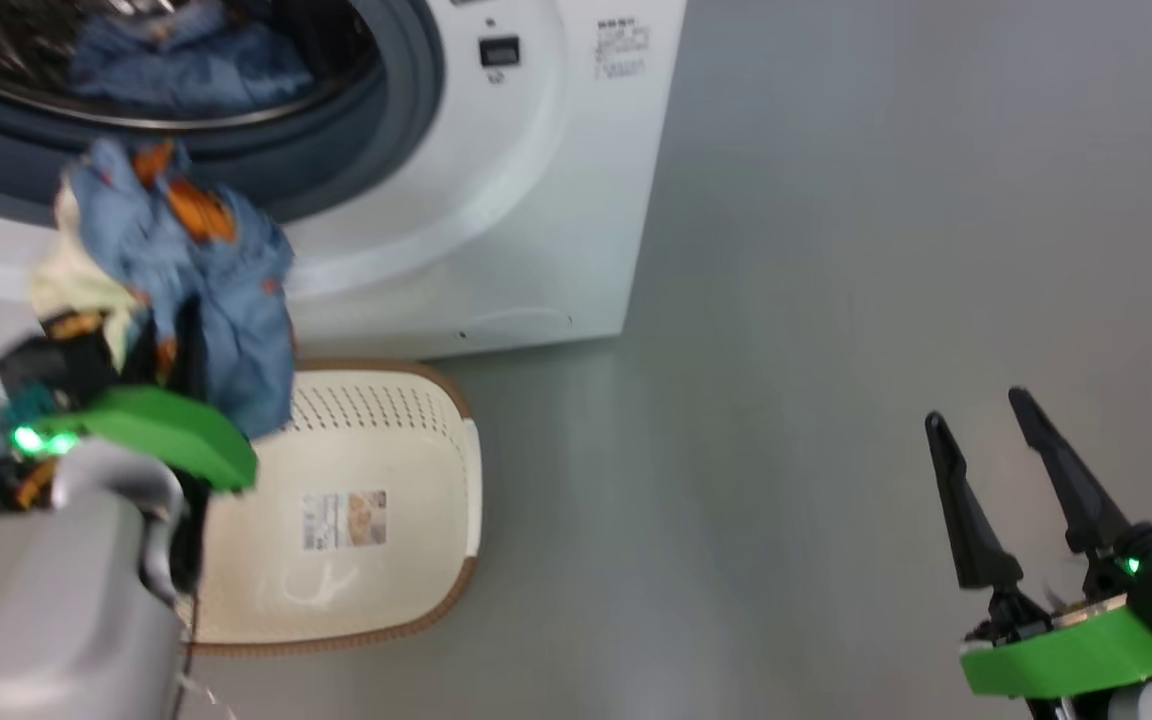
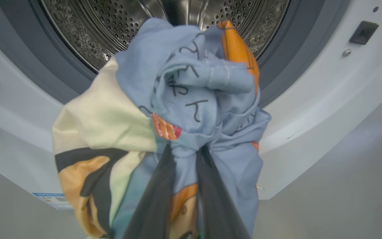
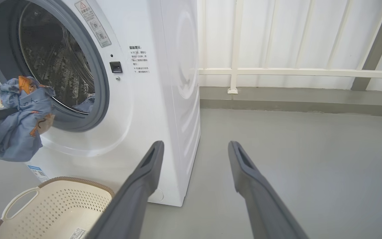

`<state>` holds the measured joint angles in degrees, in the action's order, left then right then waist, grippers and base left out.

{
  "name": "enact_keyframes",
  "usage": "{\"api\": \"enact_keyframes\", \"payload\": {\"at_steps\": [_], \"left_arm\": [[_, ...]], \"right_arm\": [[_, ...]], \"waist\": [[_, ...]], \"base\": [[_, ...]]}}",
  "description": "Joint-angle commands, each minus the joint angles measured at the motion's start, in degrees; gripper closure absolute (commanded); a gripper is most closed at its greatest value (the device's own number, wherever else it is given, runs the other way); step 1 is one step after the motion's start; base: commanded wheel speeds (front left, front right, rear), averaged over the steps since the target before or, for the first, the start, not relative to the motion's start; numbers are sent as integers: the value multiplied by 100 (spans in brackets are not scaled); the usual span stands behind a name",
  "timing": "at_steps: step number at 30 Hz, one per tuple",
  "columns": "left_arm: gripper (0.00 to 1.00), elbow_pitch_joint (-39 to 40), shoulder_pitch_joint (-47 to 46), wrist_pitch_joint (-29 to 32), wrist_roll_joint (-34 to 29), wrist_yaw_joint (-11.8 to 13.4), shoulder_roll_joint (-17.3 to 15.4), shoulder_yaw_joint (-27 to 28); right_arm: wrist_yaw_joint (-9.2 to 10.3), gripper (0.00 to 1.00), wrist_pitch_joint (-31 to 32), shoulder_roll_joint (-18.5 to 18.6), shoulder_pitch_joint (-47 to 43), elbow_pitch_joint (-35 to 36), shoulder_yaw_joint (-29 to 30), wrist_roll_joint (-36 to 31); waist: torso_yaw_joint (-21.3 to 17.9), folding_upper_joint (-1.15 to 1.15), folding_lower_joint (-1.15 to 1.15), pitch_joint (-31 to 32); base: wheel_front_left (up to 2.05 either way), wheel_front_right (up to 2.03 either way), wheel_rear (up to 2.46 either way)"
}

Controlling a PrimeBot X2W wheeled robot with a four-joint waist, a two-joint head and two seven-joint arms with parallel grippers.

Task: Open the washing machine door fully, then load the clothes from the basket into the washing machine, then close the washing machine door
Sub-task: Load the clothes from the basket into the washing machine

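Note:
My left gripper (image 1: pixel 174 330) is shut on a bundle of the clothes (image 1: pixel 186 270), light-blue with orange prints and a cream part, held up just in front of the washing machine (image 1: pixel 496 200). In the left wrist view the bundle (image 2: pixel 184 99) hangs over both fingers (image 2: pixel 158 192), right before the steel drum (image 2: pixel 111 33). Another blue piece (image 1: pixel 186 60) lies inside the drum. The cream basket (image 1: pixel 436 480) sits on the floor below, showing a bare bottom with a paper label. My right gripper (image 1: pixel 978 410) is open and holds nothing, off to the right above the floor. The washing machine door is out of view and the opening is uncovered.
Grey floor (image 1: pixel 836 300) stretches to the right of the machine. In the right wrist view a white panelled wall with a rail (image 3: pixel 293 71) stands behind the machine (image 3: pixel 151 99), and the basket (image 3: pixel 55 205) sits at the lower left.

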<state>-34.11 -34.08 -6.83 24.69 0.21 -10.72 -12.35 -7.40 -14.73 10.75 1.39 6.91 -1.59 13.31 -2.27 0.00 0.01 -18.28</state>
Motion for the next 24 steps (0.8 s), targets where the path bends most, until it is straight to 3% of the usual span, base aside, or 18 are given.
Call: {"api": "enact_keyframes", "payload": {"at_steps": [1, 13, 24], "left_arm": [[100, 21, -414, 71, 66, -36, -297, 249], [100, -292, -2375, 1956, 241, -187, -1129, 340], [100, 130, -3349, 3160, 172, -28, -1814, 369]], "right_arm": [[-9, 0, -27, 40, 176, 165, -141, 45], [-9, 0, -27, -250, 871, 108, -269, 228], [-9, 0, -27, -460, 1093, -2, -414, 345]], "waist": [[-339, 0, -1, -745], [-927, 0, -1, -1703], [-1359, 0, -1, -2049]], "base": [[0, 0, 0], [0, 0, 0], [0, 0, 0]]}}
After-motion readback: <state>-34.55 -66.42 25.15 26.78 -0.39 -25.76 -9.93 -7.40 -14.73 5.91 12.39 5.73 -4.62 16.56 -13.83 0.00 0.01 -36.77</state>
